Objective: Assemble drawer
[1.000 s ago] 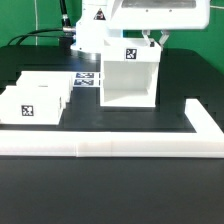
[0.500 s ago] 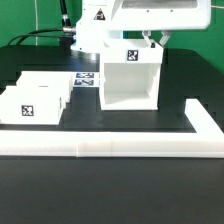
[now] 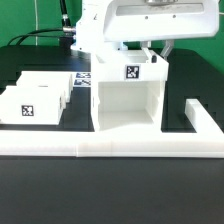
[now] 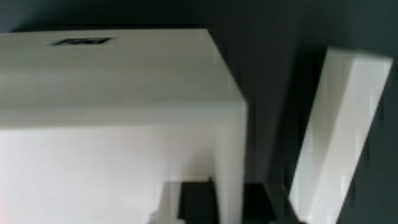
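We see the two dark fingers [image 4: 196,203] only at the edge of the wrist view, where they sit on either side of a thin side wall of the drawer shell [image 3: 127,100]. They look closed on that wall with no gap to spare. In the exterior view they come down from the white arm head [image 3: 150,18] to the shell's upper corner on the exterior view's right, which fits that grip. We count one shell. It stands upright with its open face toward the exterior camera and a square marker [image 3: 131,72] on its top front edge. It is just behind the front run of the white rail [image 3: 100,146], and we cannot tell whether the two touch or whether the shell's base is fully down on the black tabletop [image 3: 100,190]. We count two smaller trays. The nearer tray [image 3: 30,106] carries a marker and the farther tray [image 3: 52,85] sits just behind it. Both lie to the exterior view's left of the shell and apart from it. Between the trays and the shell lies the marker board [image 3: 85,78], partly hidden by them. The rail turns a corner at the exterior view's right and runs back beside the shell, and the wrist view shows a dark gap between it and the shell.
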Tool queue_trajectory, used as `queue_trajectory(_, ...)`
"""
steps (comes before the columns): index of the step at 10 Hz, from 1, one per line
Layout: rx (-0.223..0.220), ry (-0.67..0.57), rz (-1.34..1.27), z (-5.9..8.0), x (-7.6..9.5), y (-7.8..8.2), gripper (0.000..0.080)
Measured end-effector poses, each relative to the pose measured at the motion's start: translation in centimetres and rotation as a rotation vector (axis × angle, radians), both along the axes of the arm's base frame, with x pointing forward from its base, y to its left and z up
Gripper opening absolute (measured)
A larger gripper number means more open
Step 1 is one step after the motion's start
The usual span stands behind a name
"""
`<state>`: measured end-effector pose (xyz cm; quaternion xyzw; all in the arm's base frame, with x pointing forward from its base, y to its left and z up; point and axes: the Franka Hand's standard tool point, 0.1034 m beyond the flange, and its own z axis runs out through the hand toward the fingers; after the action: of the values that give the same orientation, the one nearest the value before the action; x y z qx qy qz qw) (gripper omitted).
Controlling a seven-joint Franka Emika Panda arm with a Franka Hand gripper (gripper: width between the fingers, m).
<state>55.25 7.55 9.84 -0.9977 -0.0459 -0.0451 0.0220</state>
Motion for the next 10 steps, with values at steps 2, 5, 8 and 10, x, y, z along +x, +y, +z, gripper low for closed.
queue_trajectory(2,0.003,-0.012,-0.015,0.0,0.6,0.1,0.0038)
queue_trajectory(5,0.013,-0.009,-0.092,0.1,0.6,0.3,0.0038)
queue_trajectory(8,0.061,0.005,-0.481,0.0,-0.6,1.7,0.0038)
queue_trajectory(10,0.089,-0.002,-0.586,0.2,-0.2,1.8,0.0038)
